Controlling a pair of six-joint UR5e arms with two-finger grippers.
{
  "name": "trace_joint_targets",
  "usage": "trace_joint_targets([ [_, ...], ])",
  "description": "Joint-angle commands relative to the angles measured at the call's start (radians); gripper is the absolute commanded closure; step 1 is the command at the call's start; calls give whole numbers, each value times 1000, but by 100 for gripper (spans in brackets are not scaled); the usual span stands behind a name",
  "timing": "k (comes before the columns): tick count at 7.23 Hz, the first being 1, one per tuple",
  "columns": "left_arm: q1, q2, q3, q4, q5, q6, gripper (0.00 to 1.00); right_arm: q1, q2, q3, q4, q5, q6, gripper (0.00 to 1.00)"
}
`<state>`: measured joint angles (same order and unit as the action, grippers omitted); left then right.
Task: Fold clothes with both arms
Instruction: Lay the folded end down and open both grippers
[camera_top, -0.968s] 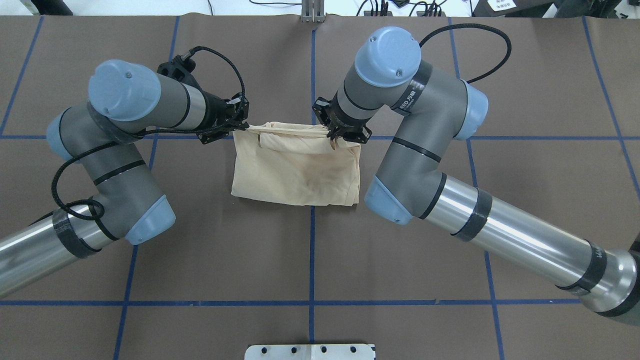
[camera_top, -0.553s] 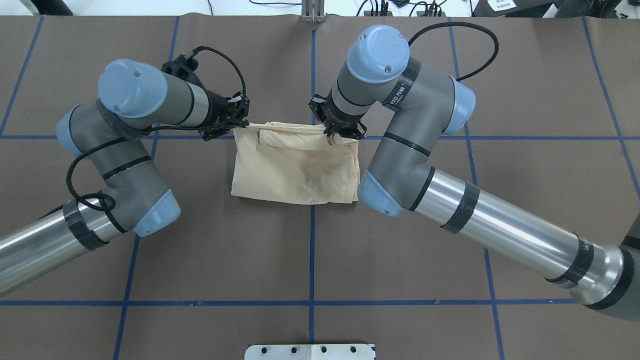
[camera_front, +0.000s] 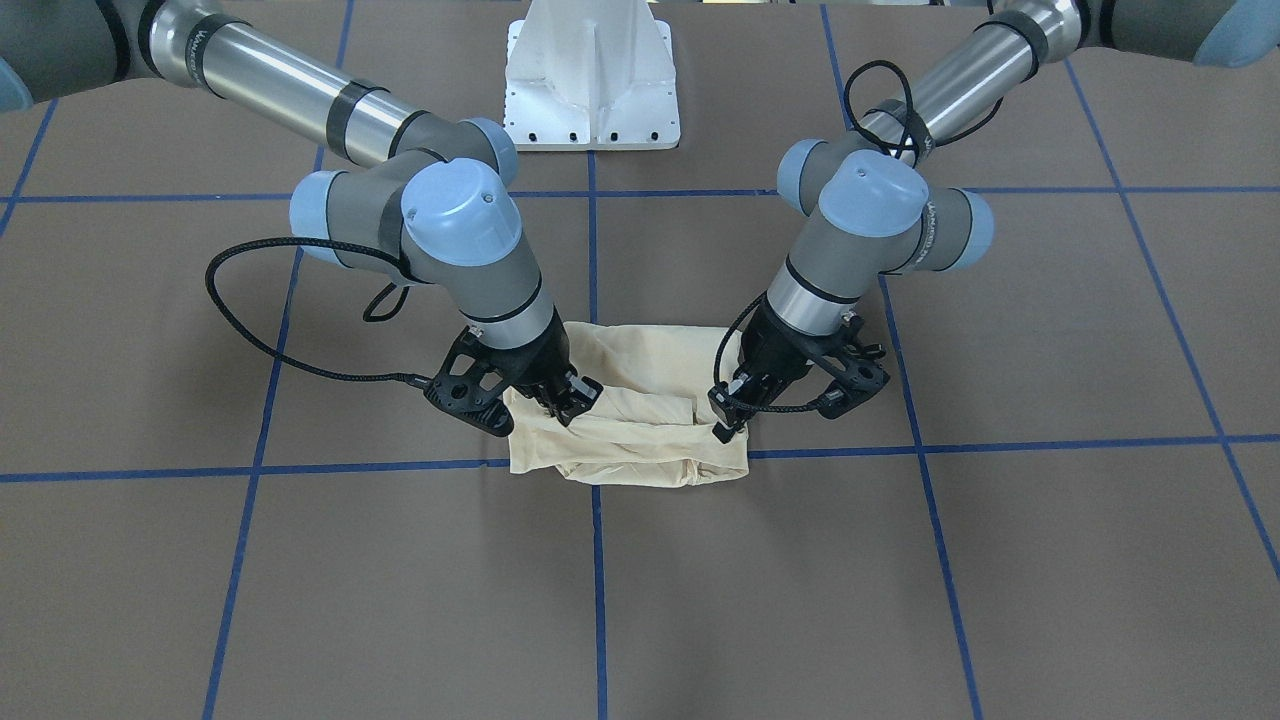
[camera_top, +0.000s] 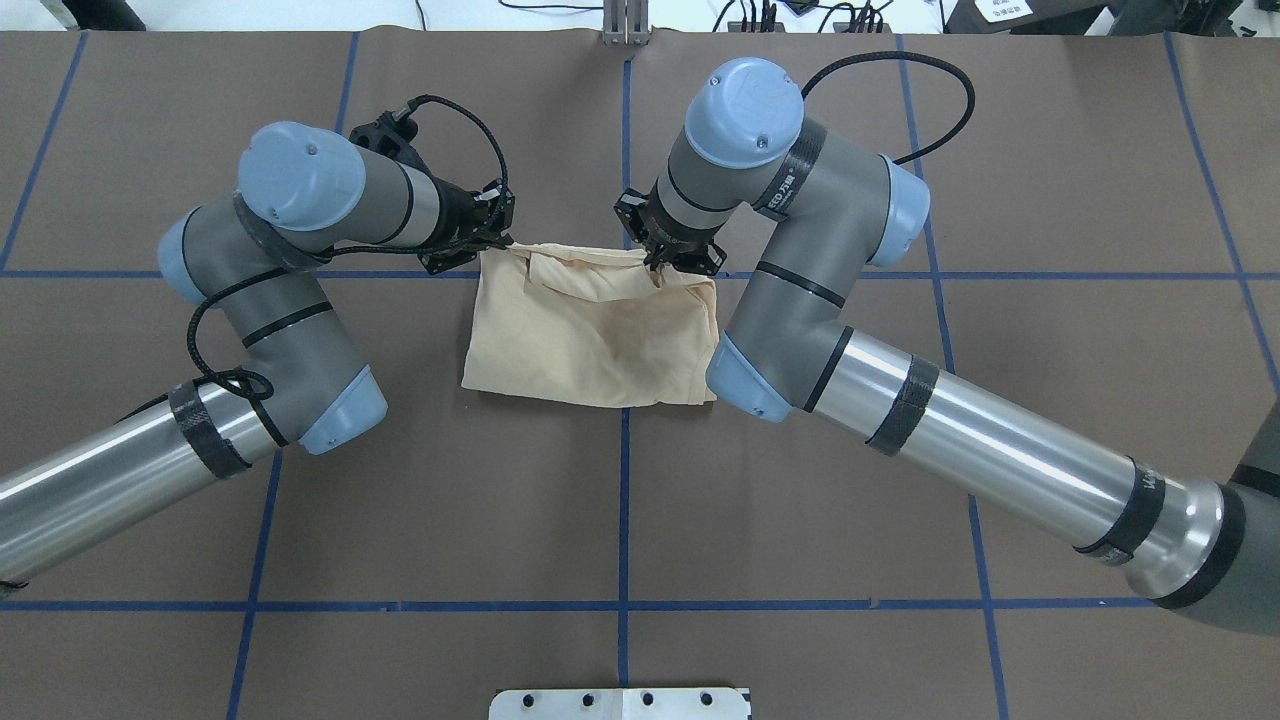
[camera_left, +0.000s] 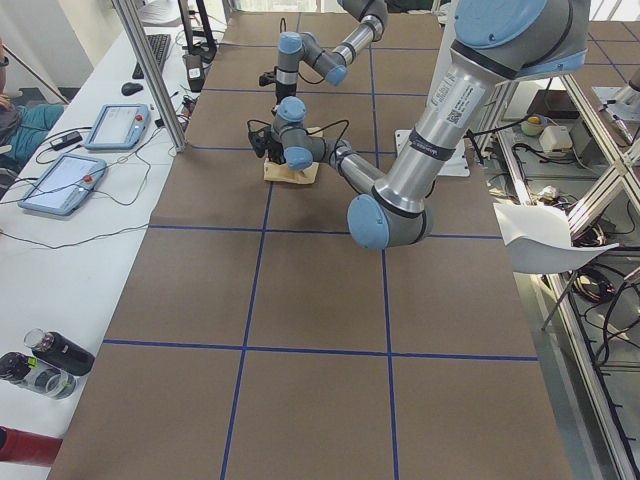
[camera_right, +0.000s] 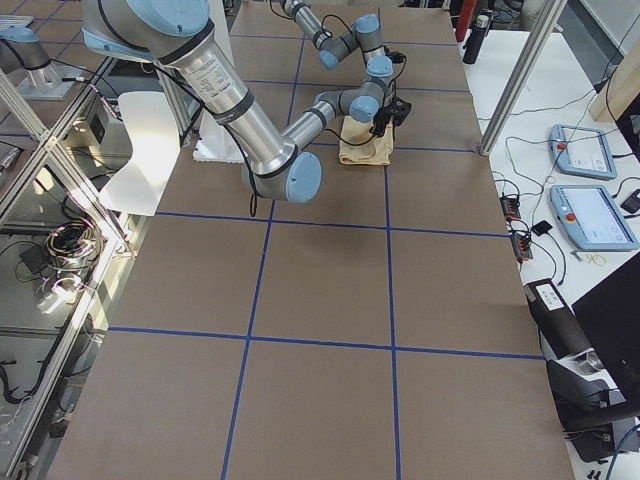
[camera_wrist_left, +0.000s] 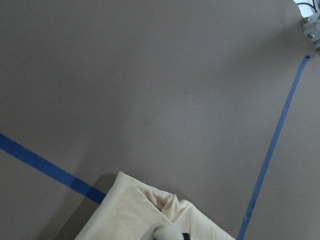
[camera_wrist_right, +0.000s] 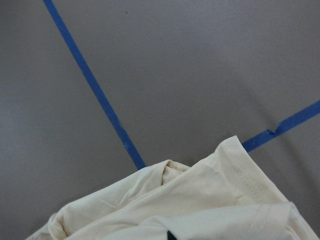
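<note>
A cream T-shirt (camera_top: 590, 335), folded to a small rectangle, lies at the centre of the table (camera_top: 620, 520), its near edge flat. At its far edge the left gripper (camera_top: 492, 238) pinches the left corner and the right gripper (camera_top: 664, 262) the right corner. Both are closed on cloth, wrists angled down, elbows bent outward. Likely mid-fold; next, release that edge.
</note>
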<state>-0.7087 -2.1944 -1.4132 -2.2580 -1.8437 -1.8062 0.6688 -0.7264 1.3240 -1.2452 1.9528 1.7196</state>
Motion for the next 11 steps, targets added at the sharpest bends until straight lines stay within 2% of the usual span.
trace_joint_targets([
  [1,0,-1,0,-3,1,-1,81,2,-1,-6,18,0,0,90],
  [2,-2,-1,0,-3,1,-1,37,0,-1,-8,18,-8,-9,2],
  [3,0,-2,-1,1,1,1,1,3,1,-6,18,-11,-9,0],
  [6,-37,2,-19,9,-8,19,0,43,4,4,17,14,-26,0],
  [7,-60,28,-62,14,-41,36,0,38,10,20,12,18,-40,0],
  [8,-73,91,-149,35,-66,75,0,6,8,41,9,6,-44,0],
  [9,-78,129,-236,99,-68,129,0,-45,8,46,6,-33,-66,0],
  [11,-94,183,-321,150,-71,197,0,-135,22,43,-20,-188,-284,5],
])
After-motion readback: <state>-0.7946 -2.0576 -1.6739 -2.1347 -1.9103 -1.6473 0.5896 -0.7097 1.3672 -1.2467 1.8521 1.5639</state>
